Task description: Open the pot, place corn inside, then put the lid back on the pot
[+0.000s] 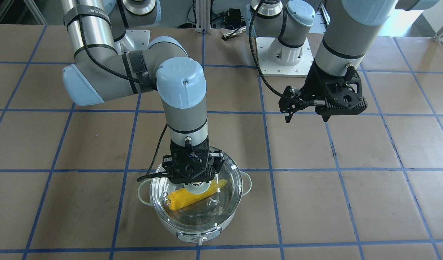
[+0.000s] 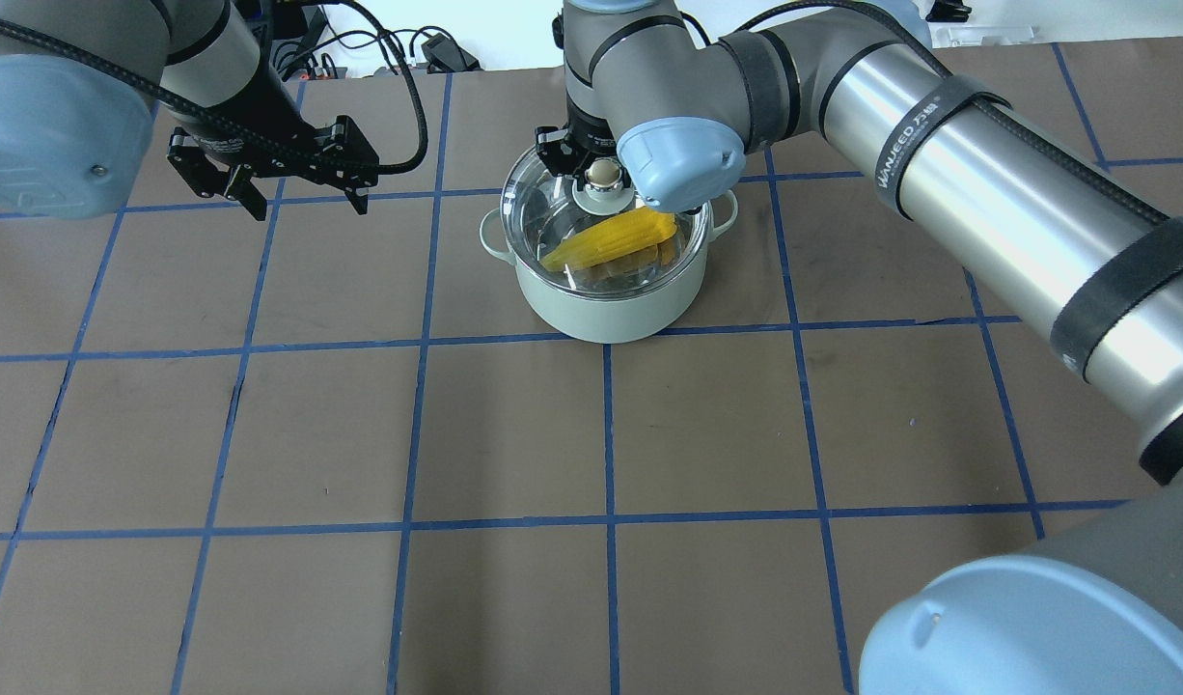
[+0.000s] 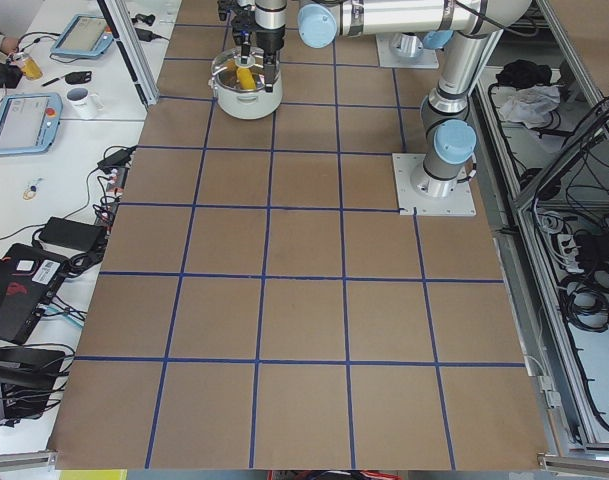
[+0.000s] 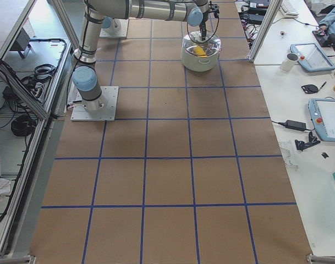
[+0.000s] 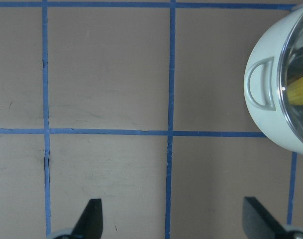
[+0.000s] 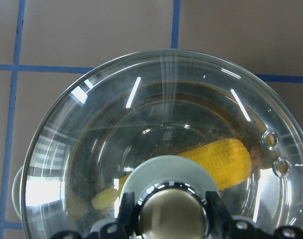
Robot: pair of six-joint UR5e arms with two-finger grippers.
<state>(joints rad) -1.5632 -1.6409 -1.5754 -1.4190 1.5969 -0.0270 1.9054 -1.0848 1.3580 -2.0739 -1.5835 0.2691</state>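
Note:
The pale mint-green pot (image 1: 192, 231) stands on the table, and it also shows in the overhead view (image 2: 601, 309). The clear glass lid (image 1: 227, 196) sits on the pot. The yellow corn (image 1: 185, 200) lies inside, seen through the glass, also from the right wrist view (image 6: 226, 159). My right gripper (image 1: 198, 184) is straight above the pot, with its fingers on either side of the lid's beige knob (image 6: 171, 216), shut on it. My left gripper (image 1: 307, 116) is open and empty above bare table beside the pot (image 5: 263, 124).
Brown paper with a blue tape grid (image 2: 611, 521) covers the table. The arms' base plates (image 1: 283, 57) are at the robot's side. Side benches with tablets and a mug (image 4: 291, 61) stand beyond the table's edge.

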